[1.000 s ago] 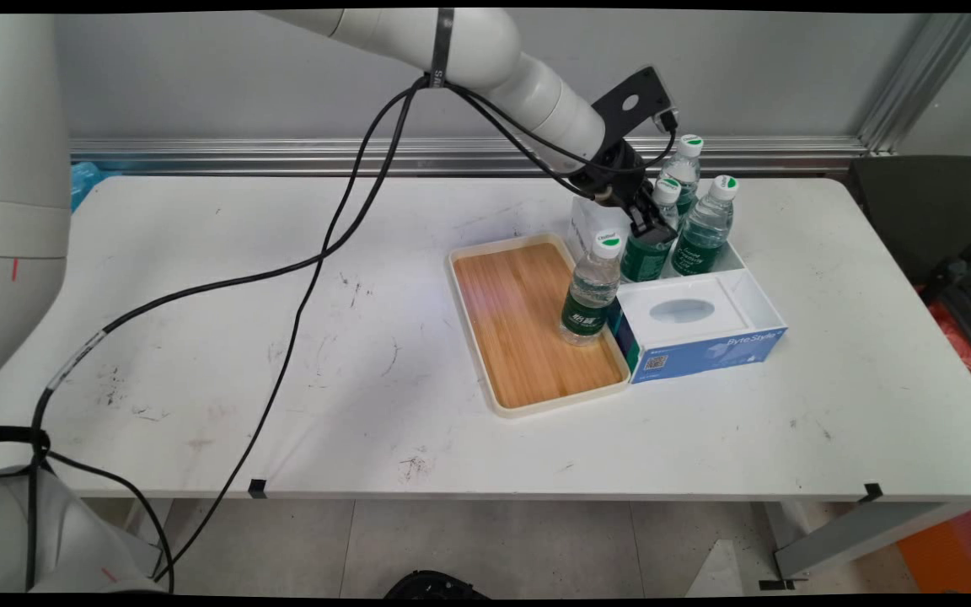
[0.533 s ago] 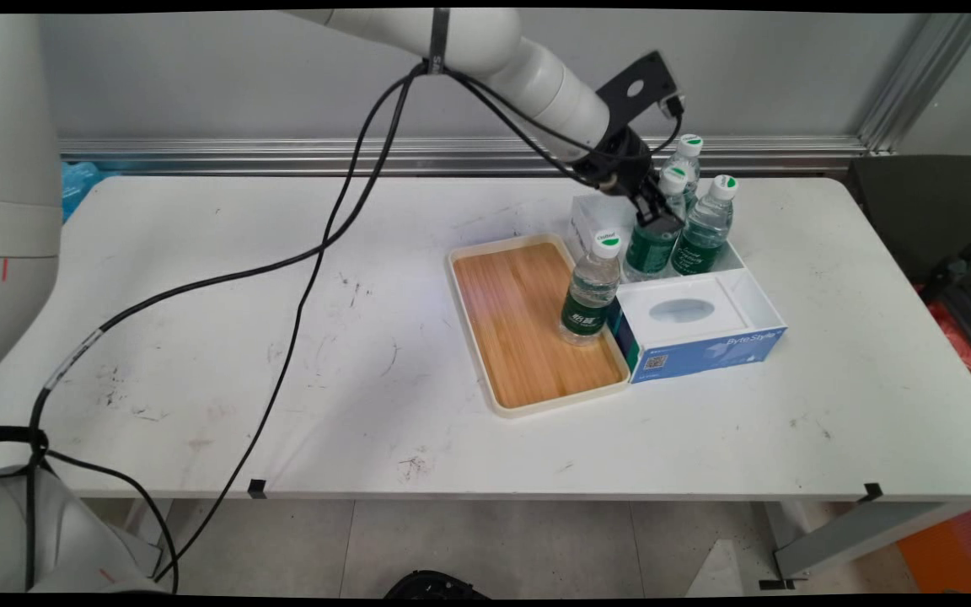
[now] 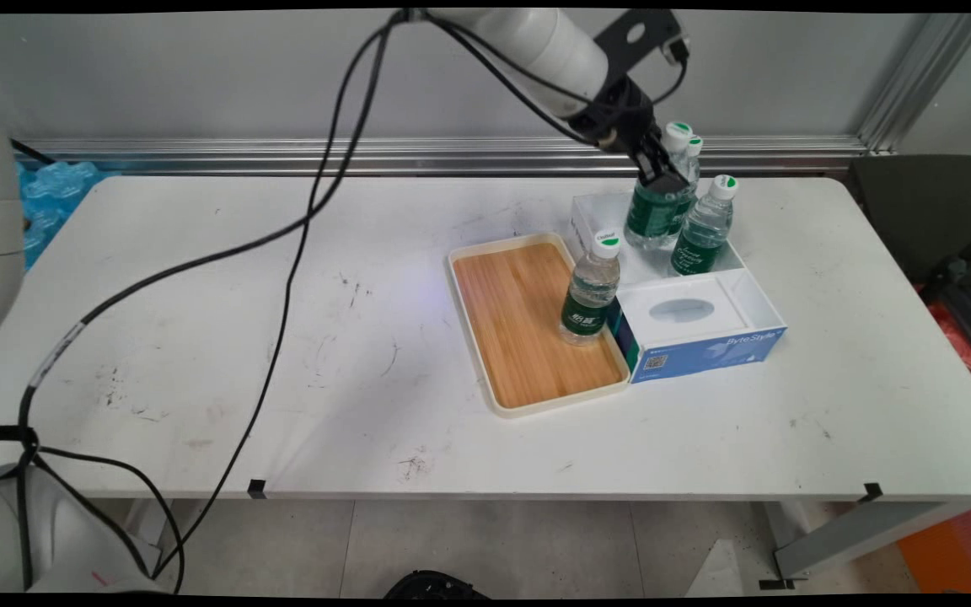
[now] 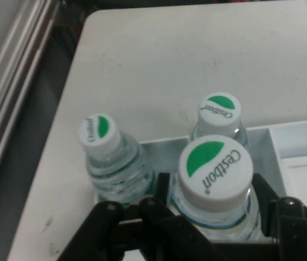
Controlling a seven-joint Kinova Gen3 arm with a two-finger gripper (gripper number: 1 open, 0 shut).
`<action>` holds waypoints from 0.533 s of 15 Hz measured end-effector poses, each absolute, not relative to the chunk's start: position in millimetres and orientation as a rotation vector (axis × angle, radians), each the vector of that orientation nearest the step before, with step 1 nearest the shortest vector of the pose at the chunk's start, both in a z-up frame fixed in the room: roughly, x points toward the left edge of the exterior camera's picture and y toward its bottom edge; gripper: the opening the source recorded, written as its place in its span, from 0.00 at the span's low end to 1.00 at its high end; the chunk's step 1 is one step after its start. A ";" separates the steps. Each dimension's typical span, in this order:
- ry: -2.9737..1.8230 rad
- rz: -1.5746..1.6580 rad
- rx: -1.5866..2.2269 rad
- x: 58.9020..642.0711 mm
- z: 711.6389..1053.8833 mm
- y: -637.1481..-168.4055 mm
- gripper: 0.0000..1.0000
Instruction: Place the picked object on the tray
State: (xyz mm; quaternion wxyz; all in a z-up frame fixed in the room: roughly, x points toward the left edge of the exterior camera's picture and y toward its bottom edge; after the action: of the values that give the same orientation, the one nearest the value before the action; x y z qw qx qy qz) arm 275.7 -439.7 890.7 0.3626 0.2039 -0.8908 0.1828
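Observation:
My gripper (image 3: 659,171) is shut on the neck of a clear water bottle (image 3: 645,212) with a green label and a white-and-green cap. The bottle hangs upright, raised above the back compartment of a white box (image 3: 734,258). A second bottle (image 3: 694,147) stands right behind it, mostly hidden. A third bottle (image 3: 704,226) stands in the box just to its right. In the hand view the held bottle's cap (image 4: 214,168) sits between the fingers (image 4: 162,186), with two other bottle caps (image 4: 100,132) (image 4: 219,109) beyond it.
A fourth bottle (image 3: 591,291) stands on the right edge of a wooden tray (image 3: 517,337), against the blue tissue box (image 3: 705,352) in the white box's front part. Black cables (image 3: 283,278) hang across the table's left half. A metal rail (image 3: 367,154) runs along the wall.
The gripper has risen and moved slightly back-right with the bottle in it, lifting it up from among the other bottles in the box.

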 end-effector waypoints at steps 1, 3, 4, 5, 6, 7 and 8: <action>-2.295 0.479 0.534 280.4 898.4 -436.7 0.00; -2.307 0.486 0.547 290.3 911.7 -428.8 0.00; -2.313 0.486 0.550 293.8 915.3 -425.9 0.00; -2.325 0.484 0.554 300.1 920.7 -420.7 0.00; -2.339 0.479 0.560 307.5 926.4 -414.3 0.00; -2.353 0.473 0.567 314.9 931.6 -407.6 0.00; -2.363 0.467 0.573 322.0 936.0 -401.2 0.00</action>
State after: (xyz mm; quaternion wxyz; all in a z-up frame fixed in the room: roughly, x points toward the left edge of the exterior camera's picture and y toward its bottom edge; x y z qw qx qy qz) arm 322.0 -401.2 936.0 0.3268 0.2188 -0.9020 0.1784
